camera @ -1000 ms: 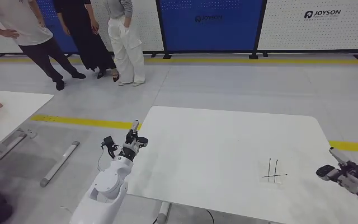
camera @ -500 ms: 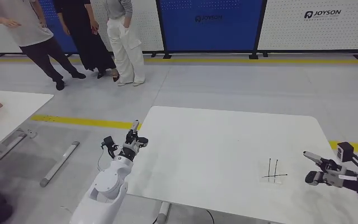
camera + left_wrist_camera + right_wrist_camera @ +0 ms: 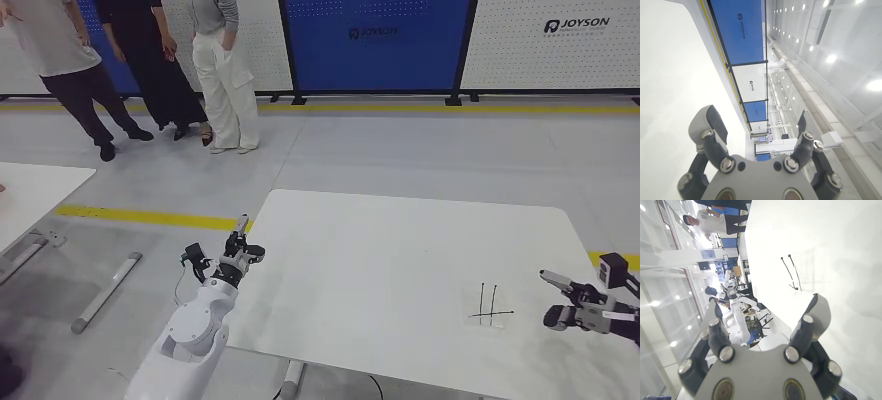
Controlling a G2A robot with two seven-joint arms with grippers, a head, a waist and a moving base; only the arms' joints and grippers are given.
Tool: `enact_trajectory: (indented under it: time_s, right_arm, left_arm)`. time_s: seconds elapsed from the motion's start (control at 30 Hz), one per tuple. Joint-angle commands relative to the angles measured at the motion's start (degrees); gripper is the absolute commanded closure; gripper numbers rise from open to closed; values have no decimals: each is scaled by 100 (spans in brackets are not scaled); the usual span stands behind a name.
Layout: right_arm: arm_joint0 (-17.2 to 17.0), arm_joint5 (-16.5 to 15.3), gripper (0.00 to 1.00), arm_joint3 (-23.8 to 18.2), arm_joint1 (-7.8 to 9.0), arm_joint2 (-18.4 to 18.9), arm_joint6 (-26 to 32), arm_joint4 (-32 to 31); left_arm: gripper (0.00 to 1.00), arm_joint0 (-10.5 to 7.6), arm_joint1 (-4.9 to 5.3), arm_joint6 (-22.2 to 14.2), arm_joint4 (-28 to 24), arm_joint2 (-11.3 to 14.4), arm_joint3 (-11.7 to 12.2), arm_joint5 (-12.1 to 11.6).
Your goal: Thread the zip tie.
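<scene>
Three thin black zip ties (image 3: 489, 305) lie crossed on the white table (image 3: 400, 270) near its right front. In the right wrist view two long zip ties (image 3: 789, 272) lie side by side, with a short one (image 3: 793, 287) across their ends. My right gripper (image 3: 550, 297) hovers just right of them, open and holding nothing; in its own view the right gripper (image 3: 764, 303) points toward the ties. At the table's left edge my left gripper (image 3: 243, 235) is far from the ties. Up close the left gripper (image 3: 759, 121) is open and holds nothing.
The table's front edge runs close to the ties, and its right edge (image 3: 585, 260) lies beside my right gripper. Another white table (image 3: 30, 195) stands far left across the floor. People stand near the back wall.
My right gripper has come in from the table's right edge toward the zip ties and turned its open fingers to face them. The left arm has kept still.
</scene>
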Motion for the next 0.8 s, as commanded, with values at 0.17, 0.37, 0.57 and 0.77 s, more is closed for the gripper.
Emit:
enact_trajectory:
  time_s: [0.17, 0.37, 0.57, 0.77]
  right_arm:
    - [369, -707, 0, 542, 295, -953, 0, 218]
    - [807, -1196, 0, 829, 658, -1855, 0, 12]
    - [932, -1079, 0, 996, 702, -1895, 0, 153]
    - [932, -1079, 0, 996, 702, -1895, 0, 153]
  left_arm:
    - [0, 0, 0, 0, 0, 0, 0, 0]
    - [0, 0, 0, 0, 0, 0, 0, 0]
    - [0, 0, 0, 0, 0, 0, 0, 0]
    - [0, 0, 0, 0, 0, 0, 0, 0]
